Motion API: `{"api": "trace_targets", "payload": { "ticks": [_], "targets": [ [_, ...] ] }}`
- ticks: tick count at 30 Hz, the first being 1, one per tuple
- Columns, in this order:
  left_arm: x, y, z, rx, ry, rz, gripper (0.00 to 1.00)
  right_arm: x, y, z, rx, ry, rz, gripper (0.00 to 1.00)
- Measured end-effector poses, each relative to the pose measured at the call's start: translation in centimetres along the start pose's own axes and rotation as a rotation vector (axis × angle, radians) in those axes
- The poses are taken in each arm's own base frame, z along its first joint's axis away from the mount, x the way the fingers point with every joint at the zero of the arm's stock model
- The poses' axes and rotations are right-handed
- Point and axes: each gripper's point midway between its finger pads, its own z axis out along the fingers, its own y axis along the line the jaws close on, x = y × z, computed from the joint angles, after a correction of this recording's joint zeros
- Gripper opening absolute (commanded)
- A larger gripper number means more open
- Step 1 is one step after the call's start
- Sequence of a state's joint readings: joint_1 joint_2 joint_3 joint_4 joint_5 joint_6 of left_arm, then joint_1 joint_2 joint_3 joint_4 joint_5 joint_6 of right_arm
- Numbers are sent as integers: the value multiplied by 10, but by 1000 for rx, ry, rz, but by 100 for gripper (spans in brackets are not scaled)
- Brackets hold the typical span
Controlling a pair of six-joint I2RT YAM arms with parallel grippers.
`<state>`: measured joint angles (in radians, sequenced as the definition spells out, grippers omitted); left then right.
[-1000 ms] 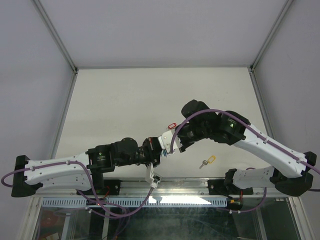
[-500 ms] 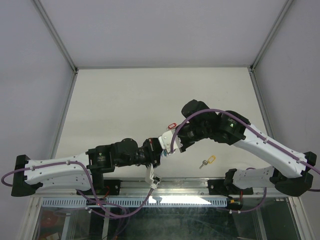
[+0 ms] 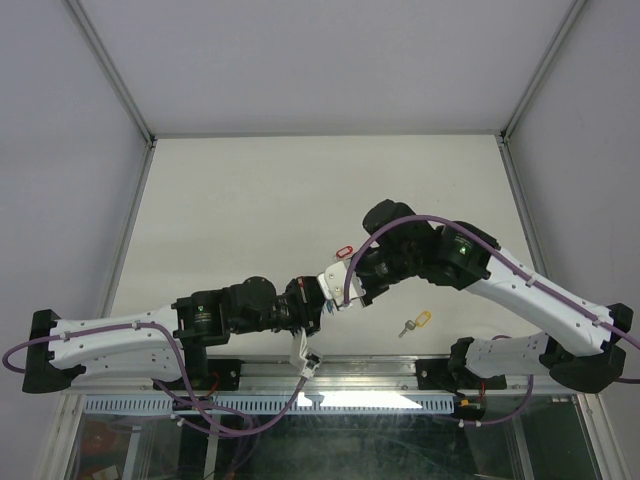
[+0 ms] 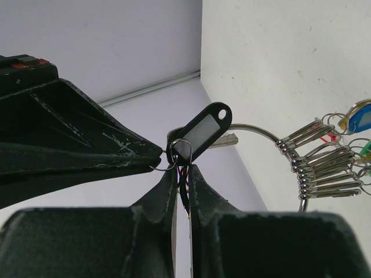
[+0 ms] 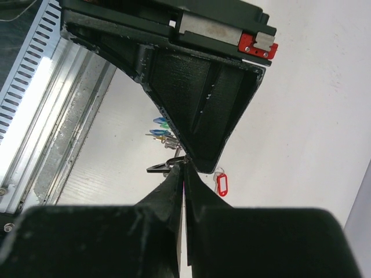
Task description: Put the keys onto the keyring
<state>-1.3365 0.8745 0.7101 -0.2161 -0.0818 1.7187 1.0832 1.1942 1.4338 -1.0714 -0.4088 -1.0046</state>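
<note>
The keyring [image 4: 258, 130], pinched in the left tool [image 4: 182, 174], carries several keys [image 4: 319, 168].

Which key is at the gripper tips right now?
The black-headed key, up where the left gripper and right gripper meet. Others hang bunched on the keyring; yellow one and red one lie on the table.
</note>
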Motion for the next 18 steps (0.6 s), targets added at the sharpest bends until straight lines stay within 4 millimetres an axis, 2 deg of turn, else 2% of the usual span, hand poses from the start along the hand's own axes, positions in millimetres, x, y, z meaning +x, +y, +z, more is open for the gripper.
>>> {"api": "trace_targets", "payload": {
  "ticks": [18],
  "targets": [
    [-1, -7, 0, 29, -5, 2, 0, 2, 14, 9, -53, -17, 51, 0]
  ]
}}
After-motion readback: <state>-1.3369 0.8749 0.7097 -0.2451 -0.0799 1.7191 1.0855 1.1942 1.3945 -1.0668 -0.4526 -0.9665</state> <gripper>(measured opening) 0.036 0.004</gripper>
